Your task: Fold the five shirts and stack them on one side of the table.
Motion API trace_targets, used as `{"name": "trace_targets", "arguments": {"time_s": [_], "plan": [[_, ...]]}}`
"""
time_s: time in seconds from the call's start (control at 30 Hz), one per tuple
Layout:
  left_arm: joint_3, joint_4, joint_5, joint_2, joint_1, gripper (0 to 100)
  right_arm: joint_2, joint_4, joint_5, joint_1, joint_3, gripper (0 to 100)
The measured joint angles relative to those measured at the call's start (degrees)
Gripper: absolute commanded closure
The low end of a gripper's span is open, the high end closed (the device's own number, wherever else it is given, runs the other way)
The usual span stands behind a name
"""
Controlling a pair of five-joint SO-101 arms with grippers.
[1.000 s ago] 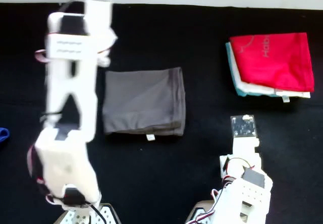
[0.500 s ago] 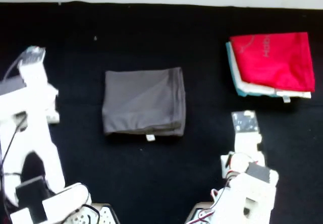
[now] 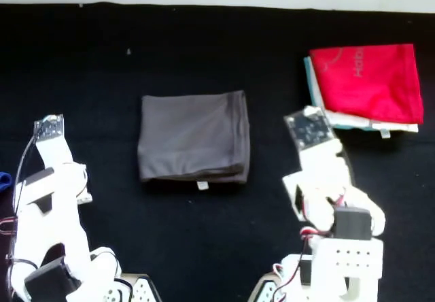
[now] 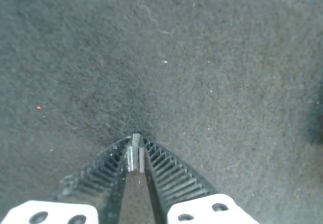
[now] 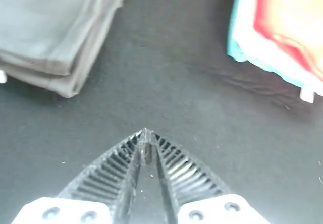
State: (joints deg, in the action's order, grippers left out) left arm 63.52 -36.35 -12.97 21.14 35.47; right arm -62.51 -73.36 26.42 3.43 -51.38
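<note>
We can read nothing in full. Pale lettering (image 3: 358, 64) runs sideways on the red shirt (image 3: 374, 88), upper right of the high view, too faint for us to make out. The white tag (image 3: 202, 186) on the grey shirt (image 3: 194, 135) looks blank.

Your high camera looks down at a slant on the black cloth-covered table (image 3: 204, 43) from well above and takes in nearly the whole of it. Your left wrist camera sits just behind the left gripper (image 4: 135, 151) and faces down along it, very close to the cloth. Your right wrist camera looks past the right gripper (image 5: 146, 148) from a little higher. With the high view it shares the folded grey cloth shirt (image 5: 55, 27) and the stack of folded shirts with the red one on top (image 5: 282, 27).
</note>
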Motion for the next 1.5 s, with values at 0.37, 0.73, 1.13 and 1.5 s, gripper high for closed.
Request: {"name": "trace_targets", "arguments": {"time_s": [0.37,0.73,1.13,1.5], "plan": [[0.2,0.2,0.0,0.0,0.0,99,32.9,0.4,-23.2,14.2,25.2,81.7],[0.2,0.4,0.0,0.1,0.0,99,67.0,-0.6,-44.5,23.3,49.1,66.5],[0.2,0.4,0.0,0.1,0.0,99,94.2,-3.3,-45.3,24.3,73.1,67.3],[0.2,0.5,0.0,0.1,0.0,99,108.7,-10.3,-45.3,24.4,84.7,95.9]]}}
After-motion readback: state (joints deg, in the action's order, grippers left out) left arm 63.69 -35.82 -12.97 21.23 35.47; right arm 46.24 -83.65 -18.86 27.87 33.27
